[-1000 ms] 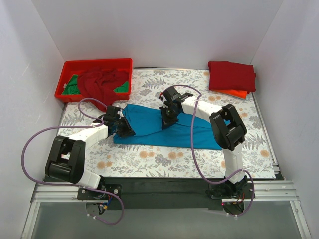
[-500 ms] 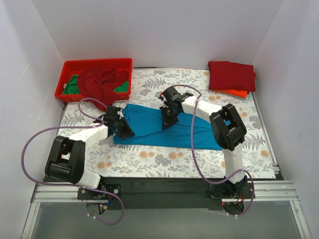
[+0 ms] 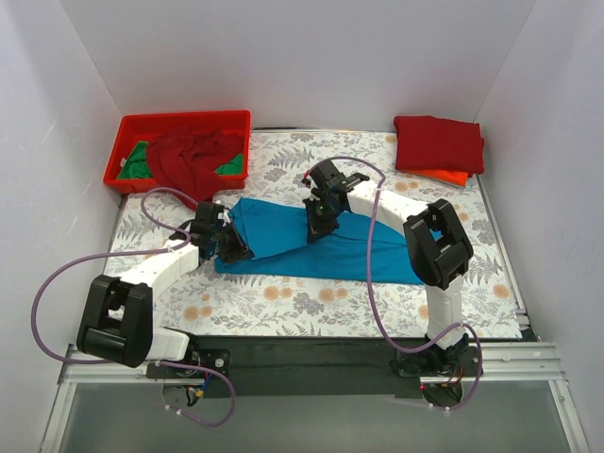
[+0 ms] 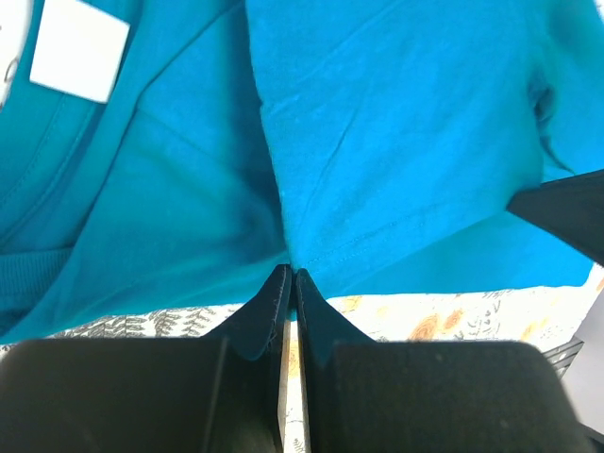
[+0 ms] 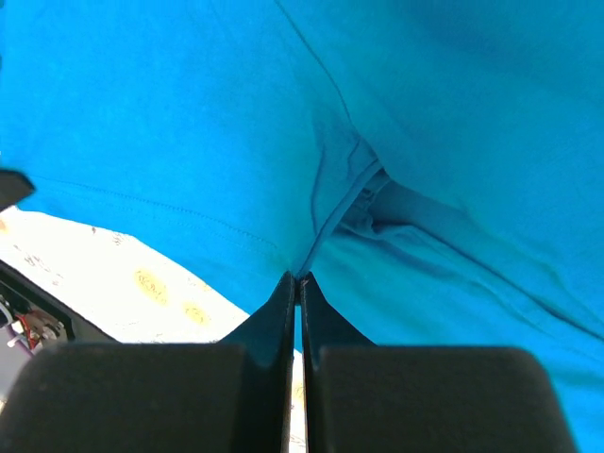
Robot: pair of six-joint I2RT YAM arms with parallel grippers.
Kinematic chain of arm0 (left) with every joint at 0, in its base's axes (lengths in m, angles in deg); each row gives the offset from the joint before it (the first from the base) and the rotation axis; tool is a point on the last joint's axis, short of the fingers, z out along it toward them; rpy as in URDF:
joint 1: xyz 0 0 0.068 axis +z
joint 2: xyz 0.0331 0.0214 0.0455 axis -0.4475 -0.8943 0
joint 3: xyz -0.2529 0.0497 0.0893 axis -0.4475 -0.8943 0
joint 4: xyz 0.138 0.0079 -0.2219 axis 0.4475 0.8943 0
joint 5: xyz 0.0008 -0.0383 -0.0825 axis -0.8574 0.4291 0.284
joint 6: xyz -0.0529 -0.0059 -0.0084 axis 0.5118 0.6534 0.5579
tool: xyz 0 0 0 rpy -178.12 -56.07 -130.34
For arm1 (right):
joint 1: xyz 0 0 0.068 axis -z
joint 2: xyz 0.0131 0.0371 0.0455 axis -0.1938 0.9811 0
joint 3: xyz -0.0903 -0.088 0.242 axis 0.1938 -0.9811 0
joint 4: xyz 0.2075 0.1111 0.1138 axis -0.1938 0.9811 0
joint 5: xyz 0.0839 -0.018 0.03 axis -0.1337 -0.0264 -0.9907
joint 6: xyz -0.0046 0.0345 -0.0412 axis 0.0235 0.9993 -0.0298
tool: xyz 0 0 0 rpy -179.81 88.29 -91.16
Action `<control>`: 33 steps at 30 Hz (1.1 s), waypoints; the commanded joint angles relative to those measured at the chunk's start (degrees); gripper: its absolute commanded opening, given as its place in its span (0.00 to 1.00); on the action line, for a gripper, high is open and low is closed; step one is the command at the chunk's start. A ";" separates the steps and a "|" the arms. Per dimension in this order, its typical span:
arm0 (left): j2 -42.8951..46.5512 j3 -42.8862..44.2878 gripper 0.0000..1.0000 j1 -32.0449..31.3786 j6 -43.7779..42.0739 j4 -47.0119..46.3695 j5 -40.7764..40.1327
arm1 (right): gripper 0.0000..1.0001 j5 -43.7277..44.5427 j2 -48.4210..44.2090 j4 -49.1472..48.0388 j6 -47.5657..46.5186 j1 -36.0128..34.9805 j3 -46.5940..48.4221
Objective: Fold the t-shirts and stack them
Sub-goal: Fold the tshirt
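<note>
A bright teal-blue t-shirt [image 3: 283, 247] lies across the middle of the flowered table, partly folded. At its left end my left gripper [image 3: 229, 243] is shut on the cloth's hem, seen pinched between the jaws in the left wrist view [image 4: 291, 274]. My right gripper [image 3: 315, 226] sits on the shirt's upper middle, shut on a fold of the same teal-blue t-shirt [image 5: 406, 123]. A folded dark red t-shirt [image 3: 439, 143] lies on an orange one [image 3: 444, 176] at the back right. A crumpled dark red shirt [image 3: 189, 156] and a green one [image 3: 138, 162] fill the tray.
The red plastic tray [image 3: 179, 120] stands at the back left corner. White walls close in the table on three sides. A white label [image 4: 80, 49] shows inside the shirt's collar. The table's flowered cloth [image 3: 283, 307] runs along the near edge.
The left gripper has closed on the shirt's left hem and its arm has shifted slightly left and lower. The right arm has barely moved.
</note>
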 commanded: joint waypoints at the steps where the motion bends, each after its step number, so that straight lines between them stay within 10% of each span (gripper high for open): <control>1: 1.88 -1.31 0.00 -0.03 0.58 2.08 1.00 | 0.01 -1.16 -2.63 1.05 0.70 -0.32 -0.89; 26: -0.66 -2.11 0.01 -0.03 0.67 4.02 0.48 | 0.01 -2.48 -2.19 1.31 0.79 -0.32 -3.97; 30: -1.63 -1.67 0.46 -0.03 0.76 4.37 0.48 | 0.04 -2.57 -1.93 1.49 0.88 -0.23 -3.88; 33: -1.11 0.69 0.50 0.06 0.67 5.51 -0.22 | 0.22 -1.87 -2.54 1.93 0.79 -0.32 -3.53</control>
